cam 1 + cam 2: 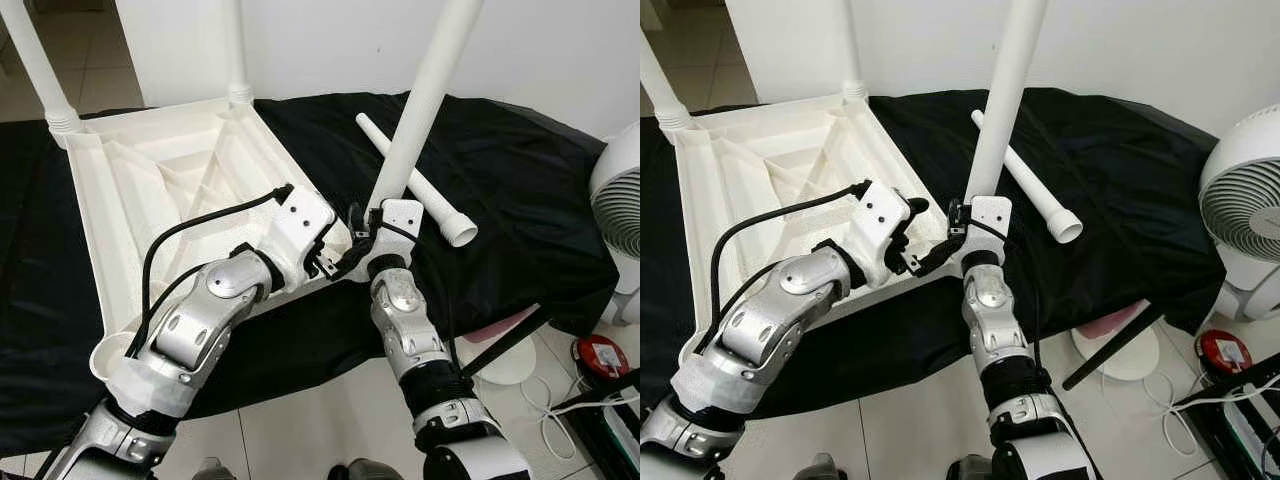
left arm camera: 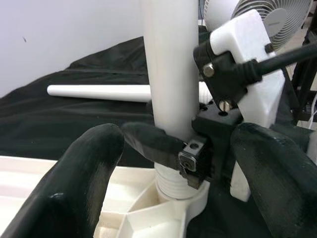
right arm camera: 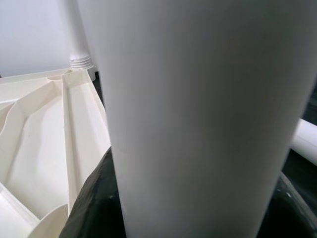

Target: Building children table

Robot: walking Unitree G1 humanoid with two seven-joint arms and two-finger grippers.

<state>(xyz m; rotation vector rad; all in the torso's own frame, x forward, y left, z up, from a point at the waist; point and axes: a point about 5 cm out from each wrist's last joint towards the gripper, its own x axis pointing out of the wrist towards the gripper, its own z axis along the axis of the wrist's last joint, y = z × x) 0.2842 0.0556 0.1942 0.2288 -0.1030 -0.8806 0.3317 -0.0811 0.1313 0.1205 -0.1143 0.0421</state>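
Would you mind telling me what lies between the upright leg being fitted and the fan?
A loose white leg lies on the black cloth between them, seen in both eye views.

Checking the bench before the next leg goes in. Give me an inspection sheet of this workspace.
Surface: black cloth covers the bench.
Job's things: tabletop lies upside down; two far legs are fitted; third leg stands in the near right corner socket; spare leg lies loose on the cloth.
Clutter: nothing seen on the cloth.
Grippers: right gripper has its fingers closed on the third leg near its base; left gripper, fingers open, is beside it.
Cables: black cable loops over the left arm; white cords on the floor.
Surroundings: white fan, white wall, tiled floor.
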